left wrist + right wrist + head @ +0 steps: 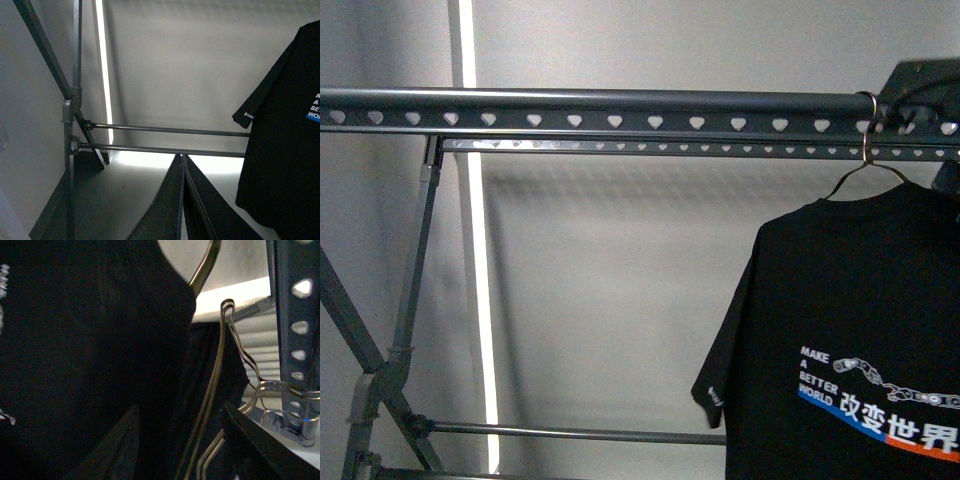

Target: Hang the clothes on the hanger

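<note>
The clothes, a black T-shirt (860,320) with white lettering over a blue and orange-red swoosh, hang at the right of the front view from a thin wire frame (865,165). The frame's hook sits over the hanger, a dark grey rack whose long rail (600,108) has a row of heart-shaped holes. My left gripper (181,157) is shut and empty, low and to the left of the T-shirt (285,150). My right gripper (185,440) is open close against the T-shirt (90,350). The wire frame (216,385) runs between its fingers, next to the rail (299,315).
The rack's slanted legs and joint (380,380) stand at the left. Two lower cross bars (170,131) span the rack below the T-shirt's sleeve. A bright vertical light strip (480,300) runs down the grey wall behind.
</note>
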